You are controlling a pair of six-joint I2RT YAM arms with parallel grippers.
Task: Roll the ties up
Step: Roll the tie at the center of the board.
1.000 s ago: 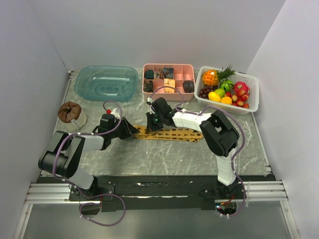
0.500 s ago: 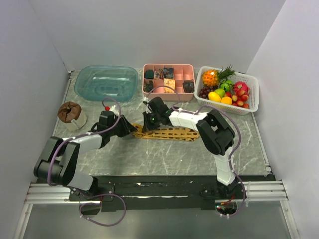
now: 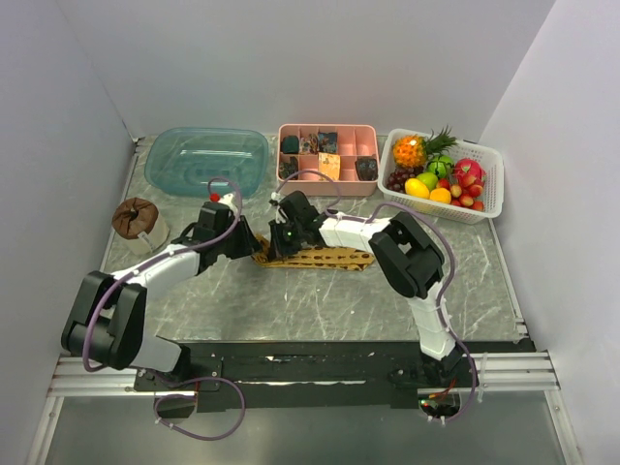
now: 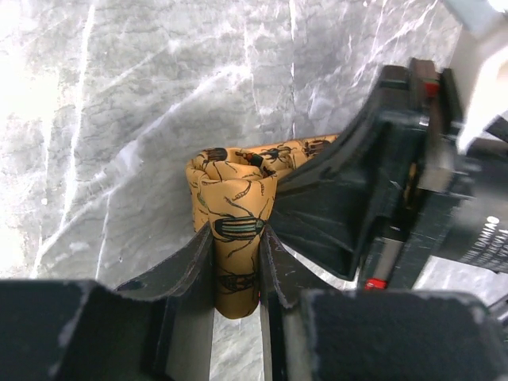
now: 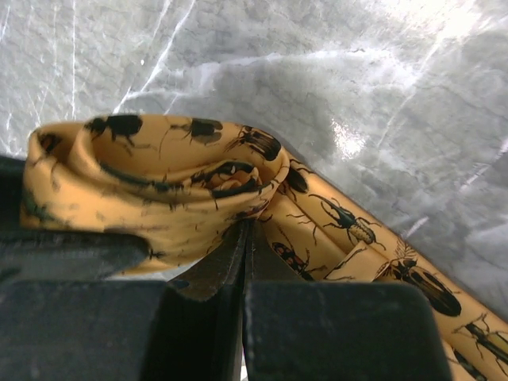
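Left gripper [image 4: 236,248] clamped on rolled tie [image 4: 230,190] end, right gripper [image 5: 244,238] closed on the tie just beside; roll may spring loose if clamp slips.

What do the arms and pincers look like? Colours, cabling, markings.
The left arm and right arm have black joint housings, white-grey links and looping mauve cables. The left pincer and right pincer are black with flat tapered fingers. Red dot by left wrist.
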